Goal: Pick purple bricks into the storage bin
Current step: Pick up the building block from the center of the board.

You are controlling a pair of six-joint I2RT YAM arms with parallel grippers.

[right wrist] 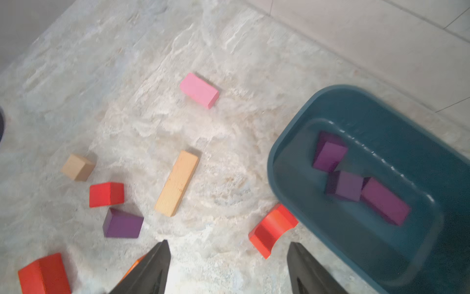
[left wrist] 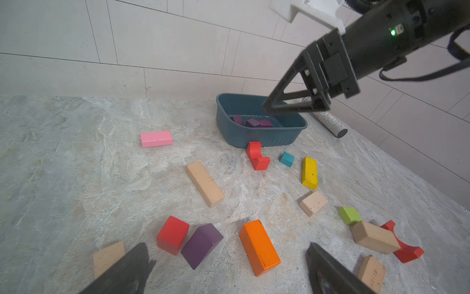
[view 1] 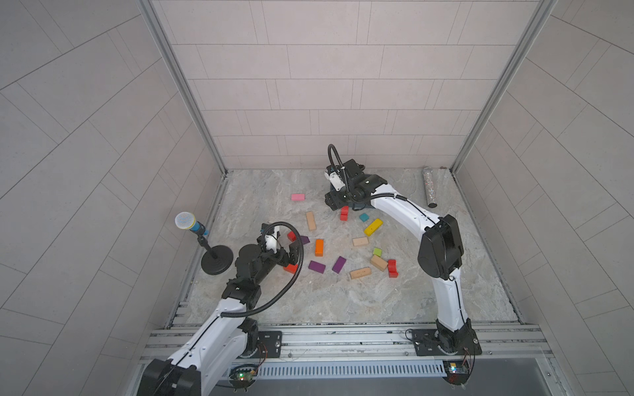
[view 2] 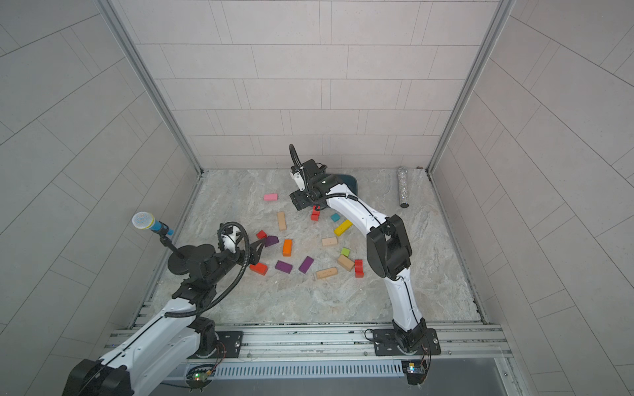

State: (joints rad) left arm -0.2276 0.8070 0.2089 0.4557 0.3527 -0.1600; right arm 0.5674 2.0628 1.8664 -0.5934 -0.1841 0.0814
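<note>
Three of the purple bricks [right wrist: 347, 185] lie inside the storage bin [right wrist: 281, 142], close together on its floor. The bin stands at the far side of the marble table [view 1: 343, 301], near the back wall. In both top views your right arm covers most of it.

Three more purple ones are out on the table. One purple brick [left wrist: 202, 244] lies touching a red cube [left wrist: 173, 234], with an orange brick [left wrist: 259, 248] near its other side. Another purple block [view 1: 316, 266] and its purple neighbour [view 1: 339, 264] lie near each other, not touching, toward the front.

Your left gripper [left wrist: 226, 248] is spread wide and holds nothing. The purple brick by the red cube lies just ahead of its fingers.

Your right gripper [right wrist: 229, 244] has its fingers apart too, with nothing between them, and it hangs at the bin's edge. A red arch block [right wrist: 273, 230] lies just ahead of it, just beside the bin's outer wall.

A pink block [left wrist: 156, 138] lies alone to the left of the bin. A glittery silver cylinder [view 1: 429, 187] lies in the far right corner. A microphone on a stand [view 1: 187, 223] is at the left edge.
</note>
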